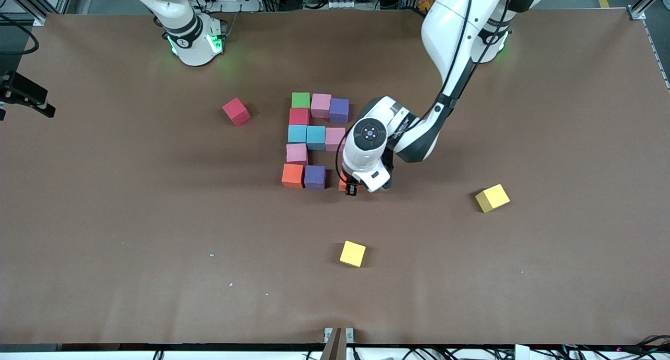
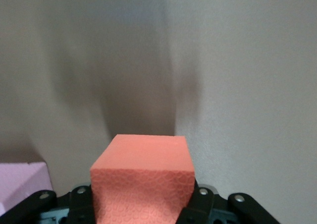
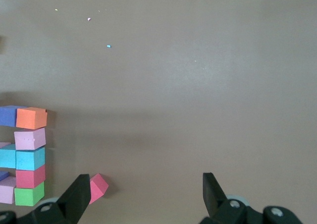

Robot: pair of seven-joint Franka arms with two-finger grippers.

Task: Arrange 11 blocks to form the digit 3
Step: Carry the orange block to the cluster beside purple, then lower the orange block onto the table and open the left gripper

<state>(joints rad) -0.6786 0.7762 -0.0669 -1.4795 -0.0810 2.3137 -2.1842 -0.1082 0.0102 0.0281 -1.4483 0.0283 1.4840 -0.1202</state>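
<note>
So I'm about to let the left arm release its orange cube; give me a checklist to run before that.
1. Left end effector shut on orange cube: ok.
2. Cube beside the purple cube, in the nearest row: ok.
3. Cube resting on the table: cannot tell.
4. Cube flush against the purple one: cannot tell.
5. Right end effector open, waiting away from the figure: ok.
6. Loose red cube away from the figure: ok.

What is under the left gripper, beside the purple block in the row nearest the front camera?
The left gripper is shut on an orange block, beside the purple block. From the front, the arm covers almost all of it, so whether it touches the table cannot be seen.
</note>
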